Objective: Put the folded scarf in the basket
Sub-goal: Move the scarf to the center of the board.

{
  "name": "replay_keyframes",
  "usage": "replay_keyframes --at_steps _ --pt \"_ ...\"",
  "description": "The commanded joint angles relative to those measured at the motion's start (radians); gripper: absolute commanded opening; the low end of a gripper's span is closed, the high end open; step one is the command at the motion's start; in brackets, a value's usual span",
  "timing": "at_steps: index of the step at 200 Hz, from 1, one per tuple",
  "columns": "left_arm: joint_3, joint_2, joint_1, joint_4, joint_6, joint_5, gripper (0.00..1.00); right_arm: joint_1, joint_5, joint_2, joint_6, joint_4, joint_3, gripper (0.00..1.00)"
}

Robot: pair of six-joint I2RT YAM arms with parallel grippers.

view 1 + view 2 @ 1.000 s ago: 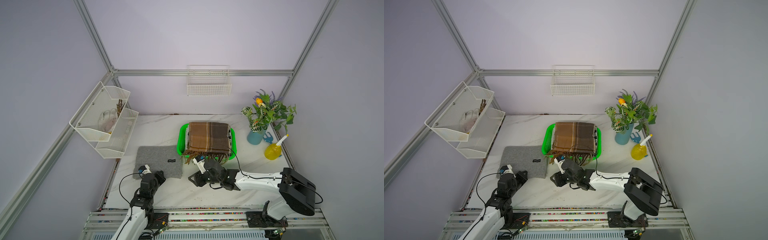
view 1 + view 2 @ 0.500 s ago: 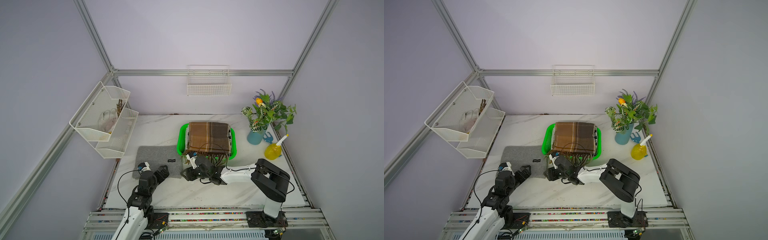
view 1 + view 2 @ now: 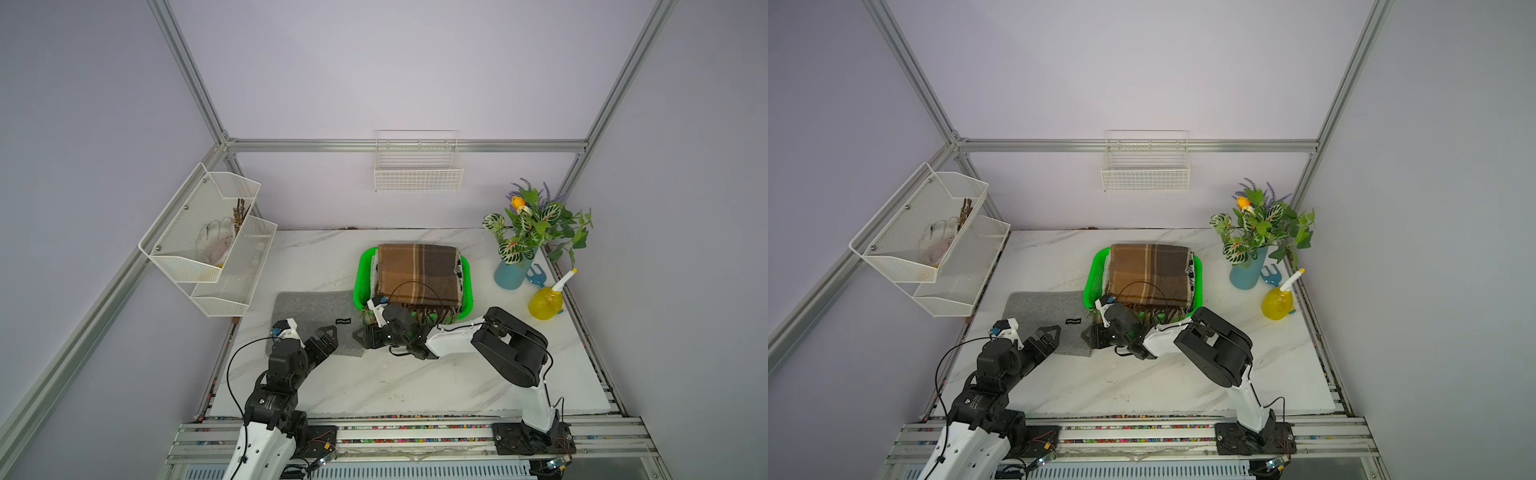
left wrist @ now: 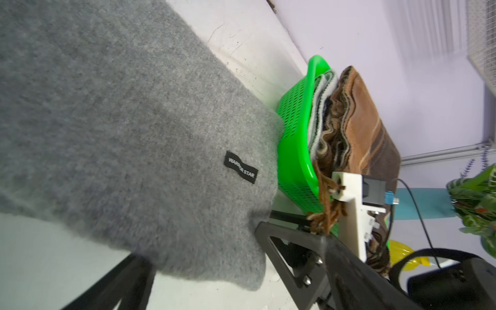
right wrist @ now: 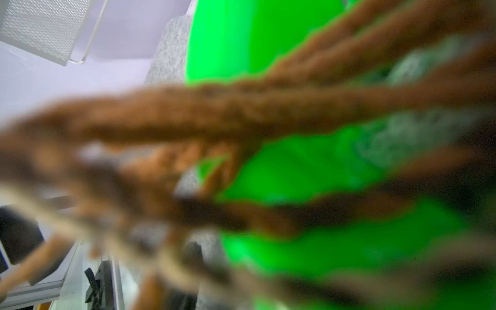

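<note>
Marble tabletop: brown scarf (image 3: 417,272) already tops the basket (image 3: 363,282); 1 grey scarf (image 3: 307,311) lies beside it, ungrasped. Left gripper (image 3: 326,338) gapes empty over its edge; right gripper (image 3: 362,337) unclear.

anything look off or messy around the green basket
Yes. The brown plaid scarf sits heaped above the rim of the basket, and its fringe spills over the near edge across the right wrist camera, blocking most of that view.

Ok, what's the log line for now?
brown plaid scarf: in green plastic basket | grey folded scarf: on table | left pincer: open over it | right pincer: by basket front
</note>
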Motion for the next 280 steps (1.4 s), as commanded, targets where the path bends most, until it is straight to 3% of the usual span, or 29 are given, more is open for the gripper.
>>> replay_keyframes --at_steps 1,12,24,47,74,93,126,148,156,170,218,230,247,261,280 --pt "0.006 -0.012 -0.005 -0.049 -0.040 0.059 1.00 -0.008 0.011 0.026 0.008 -0.034 0.031 0.58" --pt "0.036 -0.040 -0.009 -0.049 -0.057 0.108 1.00 -0.008 0.016 0.033 -0.001 -0.062 0.051 0.58" --pt "0.095 -0.080 -0.016 -0.096 -0.039 0.067 1.00 -0.008 0.018 0.040 -0.004 -0.079 0.065 0.55" --pt "0.221 -0.102 -0.016 -0.210 0.001 0.037 1.00 -0.007 0.076 0.055 -0.042 -0.164 0.103 0.41" --pt "0.263 -0.115 -0.016 -0.197 -0.013 0.068 1.00 -0.006 0.123 0.072 -0.066 -0.187 0.101 0.41" --pt "0.246 -0.096 -0.016 -0.181 0.042 -0.062 1.00 -0.007 0.113 0.081 -0.059 -0.168 0.095 0.44" --pt "0.229 0.023 -0.015 0.027 0.256 -0.193 1.00 -0.008 0.025 0.073 -0.020 -0.100 0.084 0.53" --pt "0.248 0.200 -0.005 0.118 0.386 -0.294 1.00 -0.006 0.006 0.097 -0.014 -0.124 0.130 0.54" --pt "0.282 0.276 0.013 0.084 0.375 -0.330 1.00 -0.006 -0.010 0.111 -0.012 -0.125 0.146 0.54" --pt "0.342 0.361 0.058 0.045 0.383 -0.272 1.00 -0.002 -0.025 0.134 -0.009 -0.120 0.162 0.54" --pt "0.385 0.453 0.189 0.026 0.425 -0.304 1.00 -0.001 -0.088 0.203 -0.008 -0.082 0.203 0.53" --pt "0.361 0.475 0.250 0.079 0.427 -0.206 1.00 -0.003 -0.096 0.208 -0.013 -0.073 0.206 0.52" --pt "0.368 0.557 0.347 0.081 0.439 -0.158 1.00 -0.003 -0.120 0.207 -0.017 -0.058 0.206 0.50" --pt "0.365 0.625 0.403 0.127 0.457 -0.013 1.00 -0.006 -0.120 0.199 -0.029 -0.052 0.199 0.46" --pt "0.391 0.683 0.436 0.113 0.505 -0.008 1.00 -0.009 -0.144 0.210 -0.032 -0.050 0.216 0.45"
